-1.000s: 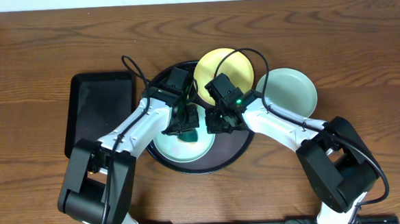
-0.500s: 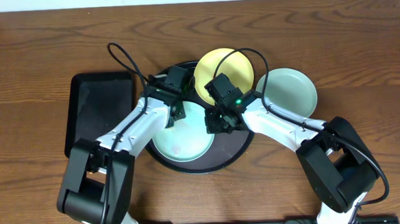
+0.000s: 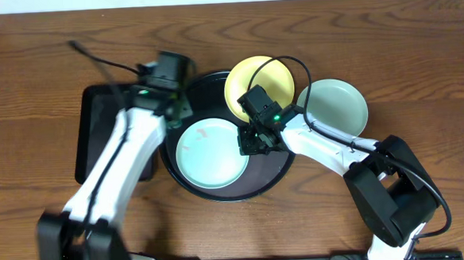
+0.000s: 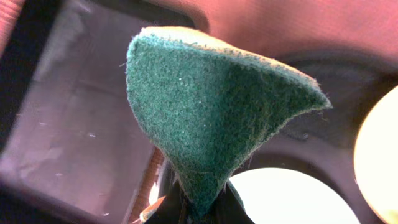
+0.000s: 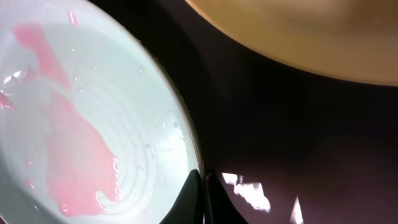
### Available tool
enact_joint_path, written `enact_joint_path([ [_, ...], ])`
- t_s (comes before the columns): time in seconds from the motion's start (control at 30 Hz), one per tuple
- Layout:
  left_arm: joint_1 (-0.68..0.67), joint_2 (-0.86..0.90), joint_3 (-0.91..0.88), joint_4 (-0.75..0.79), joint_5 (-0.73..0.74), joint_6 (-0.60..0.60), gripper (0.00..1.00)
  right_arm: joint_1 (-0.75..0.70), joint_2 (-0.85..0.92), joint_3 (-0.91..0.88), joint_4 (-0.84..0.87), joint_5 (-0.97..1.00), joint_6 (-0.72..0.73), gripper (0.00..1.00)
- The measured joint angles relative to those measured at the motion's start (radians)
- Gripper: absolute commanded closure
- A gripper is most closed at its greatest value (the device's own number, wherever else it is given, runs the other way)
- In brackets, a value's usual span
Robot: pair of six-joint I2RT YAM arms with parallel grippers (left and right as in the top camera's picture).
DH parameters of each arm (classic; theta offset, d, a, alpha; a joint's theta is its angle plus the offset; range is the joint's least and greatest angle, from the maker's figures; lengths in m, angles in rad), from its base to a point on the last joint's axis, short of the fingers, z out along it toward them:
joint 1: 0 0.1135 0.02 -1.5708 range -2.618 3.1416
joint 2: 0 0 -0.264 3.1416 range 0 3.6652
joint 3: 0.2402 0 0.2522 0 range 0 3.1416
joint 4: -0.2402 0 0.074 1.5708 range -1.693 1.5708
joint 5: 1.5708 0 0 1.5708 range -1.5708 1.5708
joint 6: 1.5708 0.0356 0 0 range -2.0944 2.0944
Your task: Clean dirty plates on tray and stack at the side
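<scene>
A light blue plate [image 3: 209, 153] with pink smears [image 5: 68, 134] lies on the round black tray [image 3: 270, 176]. My right gripper [image 3: 251, 142] is shut on that plate's right rim [image 5: 202, 186]. The pale yellow plate [image 3: 257, 85] leans over the tray's far rim and shows at the top of the right wrist view [image 5: 298, 31]. A mint plate [image 3: 336, 107] sits on the table to the right. My left gripper [image 3: 172, 105] is over the tray's left rim, shut [image 4: 202, 208] on a green sponge [image 4: 205, 112].
A rectangular black tray [image 3: 109, 128] lies left of the round tray; it also shows in the left wrist view [image 4: 68, 124]. Black cables arc above both arms. Brown wooden table [image 3: 386, 34] all around.
My left gripper has lifted the sponge off the blue plate and swung up and left to the round tray's left rim. The right gripper has stayed on the plate's rim.
</scene>
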Motion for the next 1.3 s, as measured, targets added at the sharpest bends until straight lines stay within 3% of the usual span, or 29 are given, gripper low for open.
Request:
enact_joint_path([
  [0.2, 0.14, -0.134, 0.008, -0.094, 0.032, 0.025, 0.93, 0.001, 0.0, 0.045, -0.021, 0.021, -0.068, 0.99],
  [0.5, 0.32, -0.128, 0.008, -0.148, 0.041, 0.039, 0.93, 0.025, -0.001, 0.076, -0.063, 0.076, -0.097, 0.99],
  [1.0, 0.332, -0.127, 0.008, -0.148, 0.044, 0.04, 0.93, 0.029, 0.004, 0.084, -0.092, 0.101, -0.085, 0.99],
  [1.3, 0.332, -0.127, 0.008, -0.148, 0.044, 0.04, 0.93, 0.028, 0.025, 0.084, -0.09, 0.097, -0.063, 0.94],
])
